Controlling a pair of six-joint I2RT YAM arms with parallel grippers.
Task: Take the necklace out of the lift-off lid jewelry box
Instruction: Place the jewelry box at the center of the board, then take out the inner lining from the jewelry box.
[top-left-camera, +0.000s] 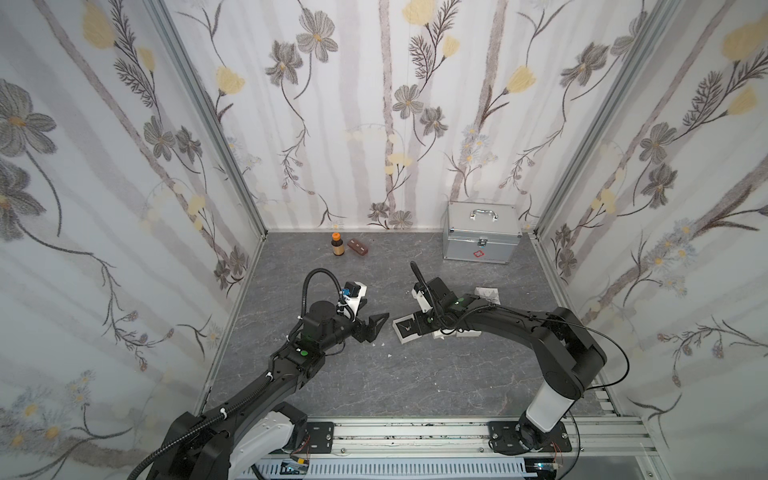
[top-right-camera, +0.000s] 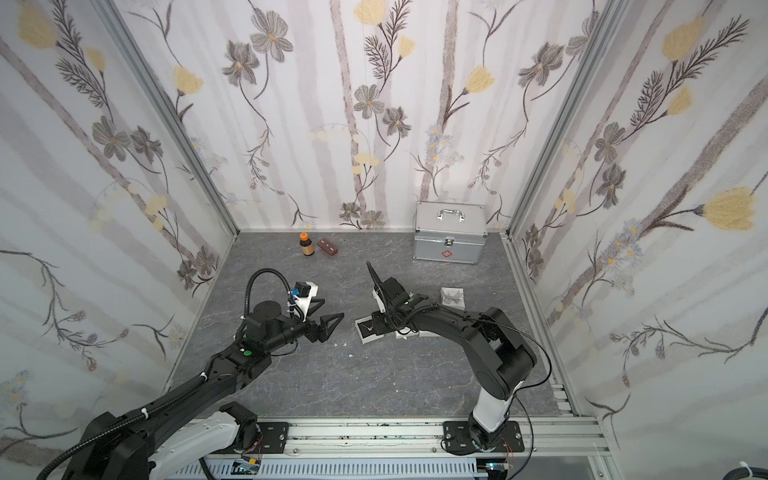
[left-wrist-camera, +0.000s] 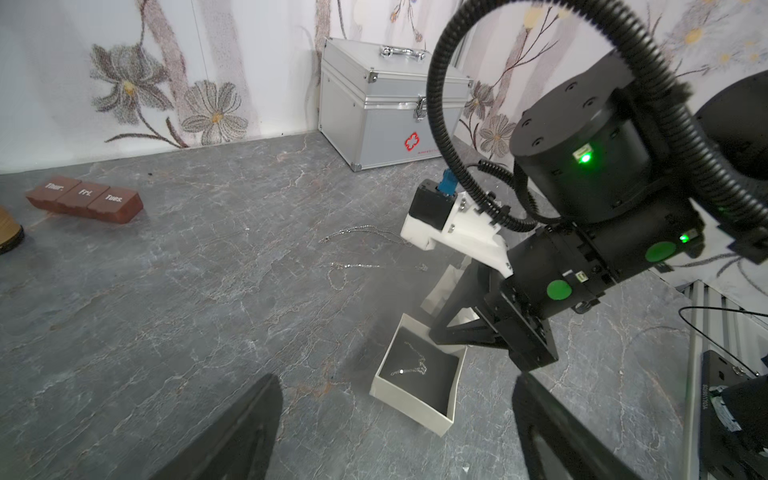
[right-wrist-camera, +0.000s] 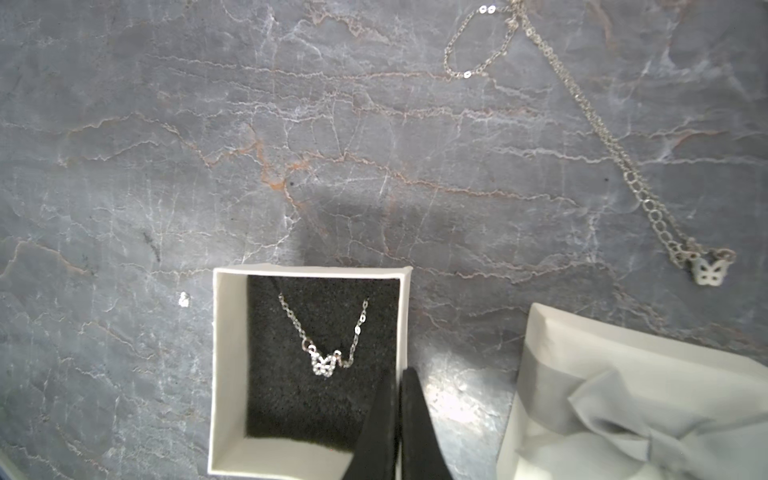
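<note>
The jewelry box (right-wrist-camera: 226, 374) is a small white open box with dark foam inside; it shows in both top views (top-left-camera: 400, 337) (top-right-camera: 362, 337) and in the left wrist view (left-wrist-camera: 411, 409). The necklace (right-wrist-camera: 324, 361), a fine silvery chain with a butterfly charm, lies on the foam (left-wrist-camera: 409, 368). My right gripper (right-wrist-camera: 400, 374) is shut on the box's side wall, one finger inside and one outside. My left gripper (top-left-camera: 374, 312) (left-wrist-camera: 395, 380) is open, just left of the box and apart from it. A white lid with a grey bow (right-wrist-camera: 623, 395) lies beside the box.
Two loose silvery chains (right-wrist-camera: 582, 124) (left-wrist-camera: 353, 232) lie on the grey table beyond the box. Another small white box with a bow (top-left-camera: 487, 294) sits behind my right arm. A silver first-aid case (top-left-camera: 482, 232), a brown bottle (top-left-camera: 337, 245) and a brown pill organizer (top-left-camera: 358, 247) stand at the back.
</note>
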